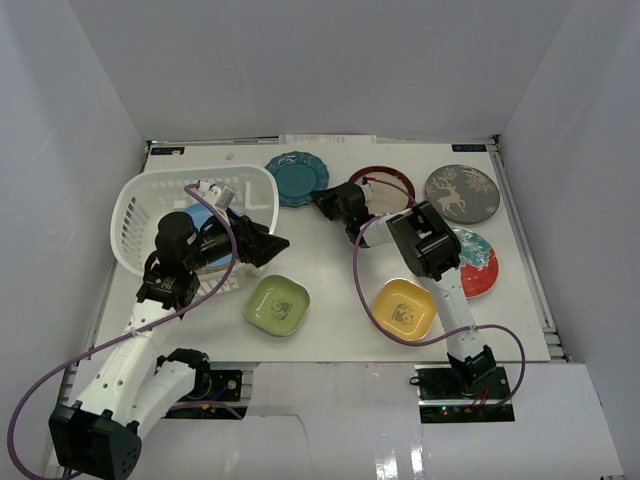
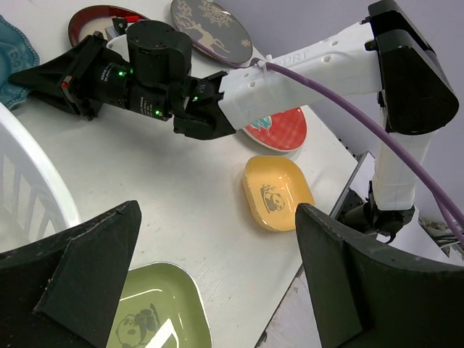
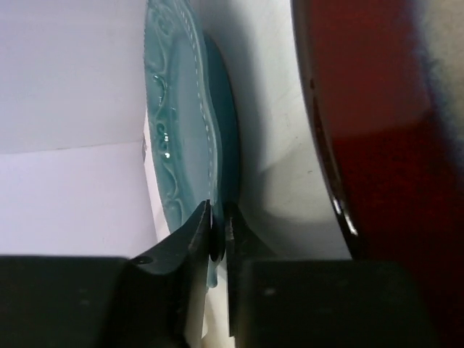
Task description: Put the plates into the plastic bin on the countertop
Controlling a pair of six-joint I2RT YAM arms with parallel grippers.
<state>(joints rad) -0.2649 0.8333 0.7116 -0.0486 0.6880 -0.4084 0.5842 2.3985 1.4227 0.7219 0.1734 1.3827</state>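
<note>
Teal and scallop-edged, the plate (image 1: 297, 178) in hand lies by the far edge of the countertop (image 1: 330, 285), just right of the plastic bin (image 1: 128, 205), which fills the far left corner. The right gripper (image 3: 217, 221) reaches in low from the right, its fingers pinched together on that plate's rim, one on each face of the lip. A thin rim is the only part of a flat dish two fingers can take, which would explain the nearly level approach. Whether the plate is off the surface I cannot tell from these views. Just beside it, along the same far edge, sits the dark-red-rimmed plate (image 1: 395, 180), near enough that a lift probably wants to go up and left, not sweep sideways. The left gripper (image 2: 217, 217) hangs with its fingers spread wide and nothing between them, just off the bin's right-hand rim and above the green plate (image 1: 277, 305), seemingly waiting for its turn. A blue patch (image 1: 200, 218) inside the bin under the left arm is probably a plate already stowed. The grey deer plate (image 1: 461, 193) and red-and-teal plate (image 1: 478, 265) lie by the right edge, the yellow plate (image 1: 404, 308) near the front edge, so most of the job remains.
</note>
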